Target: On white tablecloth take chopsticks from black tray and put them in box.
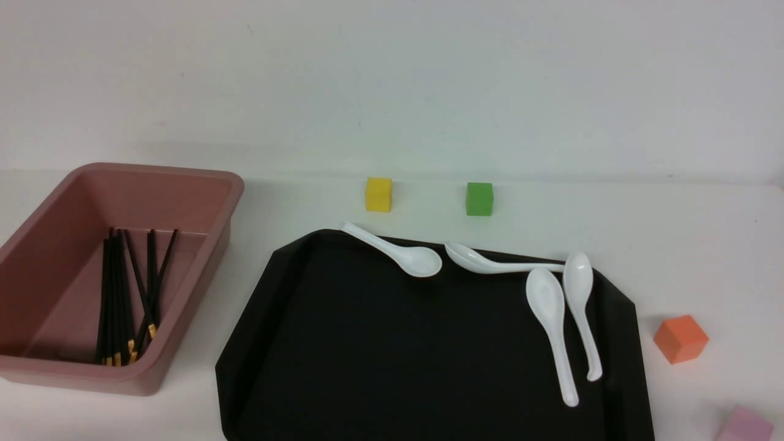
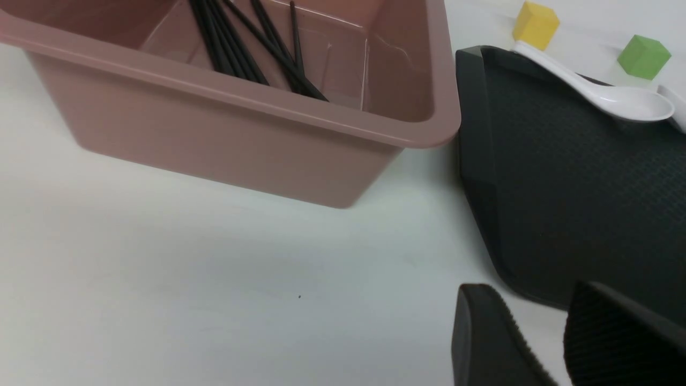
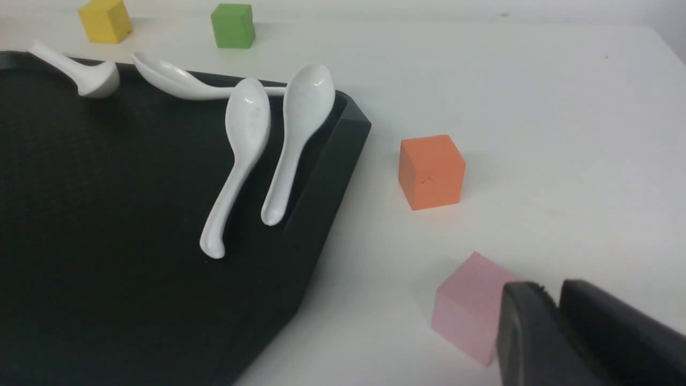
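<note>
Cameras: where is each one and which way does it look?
Front: between the arms, looking forward over box and tray; no robot body.
Left wrist: on that arm, facing down at box and tray; left hand shows.
Right wrist: on that arm, facing down at tray and orange cube; right hand shows.
Wrist views share the green cube.

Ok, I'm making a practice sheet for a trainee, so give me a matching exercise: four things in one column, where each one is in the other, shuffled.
Things
1. chopsticks
2. yellow cube
3. orange cube
4. spoons

Places
A. beyond the far edge of the black tray
B. at the tray, some lying across its rim
C. inside the pink box
D. on the white cloth, right of the tray

Pairs: 1-C, 2-A, 3-D, 4-B
</note>
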Controlling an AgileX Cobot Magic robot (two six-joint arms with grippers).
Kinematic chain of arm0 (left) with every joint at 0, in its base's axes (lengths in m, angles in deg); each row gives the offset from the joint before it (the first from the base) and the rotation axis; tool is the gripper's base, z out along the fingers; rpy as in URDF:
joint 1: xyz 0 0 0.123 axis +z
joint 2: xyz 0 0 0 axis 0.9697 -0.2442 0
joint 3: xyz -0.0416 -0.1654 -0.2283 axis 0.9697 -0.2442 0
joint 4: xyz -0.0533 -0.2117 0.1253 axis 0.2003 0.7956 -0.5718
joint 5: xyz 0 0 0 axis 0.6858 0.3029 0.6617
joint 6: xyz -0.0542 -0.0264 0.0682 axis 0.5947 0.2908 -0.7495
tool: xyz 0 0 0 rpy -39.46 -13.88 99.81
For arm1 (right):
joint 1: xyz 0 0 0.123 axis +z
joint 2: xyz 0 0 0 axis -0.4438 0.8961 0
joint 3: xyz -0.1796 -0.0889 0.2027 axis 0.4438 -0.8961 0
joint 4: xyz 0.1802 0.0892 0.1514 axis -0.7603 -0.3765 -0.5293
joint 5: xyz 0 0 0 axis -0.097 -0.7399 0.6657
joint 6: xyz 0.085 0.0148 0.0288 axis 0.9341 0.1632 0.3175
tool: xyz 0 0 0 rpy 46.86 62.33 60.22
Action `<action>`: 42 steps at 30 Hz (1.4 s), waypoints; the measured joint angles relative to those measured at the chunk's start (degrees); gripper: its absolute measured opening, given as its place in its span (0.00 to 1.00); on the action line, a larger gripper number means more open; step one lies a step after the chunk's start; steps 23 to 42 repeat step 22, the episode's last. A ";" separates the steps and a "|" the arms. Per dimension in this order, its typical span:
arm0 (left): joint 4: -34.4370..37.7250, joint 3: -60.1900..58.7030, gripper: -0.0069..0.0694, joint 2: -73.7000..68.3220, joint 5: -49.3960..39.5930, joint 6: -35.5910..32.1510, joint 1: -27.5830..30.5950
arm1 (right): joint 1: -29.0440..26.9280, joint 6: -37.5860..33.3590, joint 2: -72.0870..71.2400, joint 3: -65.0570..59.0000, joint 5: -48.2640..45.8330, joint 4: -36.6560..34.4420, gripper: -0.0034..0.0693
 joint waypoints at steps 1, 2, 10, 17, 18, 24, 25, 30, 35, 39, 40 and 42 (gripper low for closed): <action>0.00 0.00 0.40 0.00 0.00 0.00 0.00 | 0.00 0.00 0.00 0.00 0.00 0.00 0.20; 0.00 0.00 0.40 0.00 0.00 0.00 0.00 | 0.00 0.00 0.00 0.00 0.00 0.00 0.20; 0.00 0.00 0.40 0.00 0.00 0.00 0.00 | 0.00 0.00 0.00 0.00 0.00 0.00 0.21; 0.00 0.00 0.40 0.00 0.00 0.00 0.00 | 0.00 0.00 0.00 0.00 0.00 0.00 0.22; 0.00 0.00 0.40 0.00 0.00 0.00 0.00 | 0.00 0.00 0.00 0.00 0.00 0.00 0.22; 0.00 0.00 0.40 0.00 0.00 0.00 0.00 | 0.00 0.00 0.00 0.00 0.00 0.00 0.22; 0.00 0.00 0.40 0.00 0.00 0.00 0.00 | 0.00 0.00 0.00 0.00 0.00 0.00 0.22; 0.00 0.00 0.40 0.00 0.00 0.00 0.00 | 0.00 0.00 0.00 0.00 0.00 0.00 0.22; 0.00 0.00 0.40 0.00 0.00 0.00 0.00 | 0.00 0.00 0.00 0.00 0.00 0.00 0.22; 0.00 0.00 0.40 0.00 0.00 0.00 0.00 | 0.00 0.00 0.00 0.00 0.00 0.00 0.22; 0.00 0.00 0.40 0.00 0.00 0.00 0.00 | 0.00 0.00 0.00 0.00 0.00 0.00 0.22; 0.00 0.00 0.40 0.00 0.00 0.00 0.00 | 0.00 0.00 0.00 0.00 0.00 0.00 0.22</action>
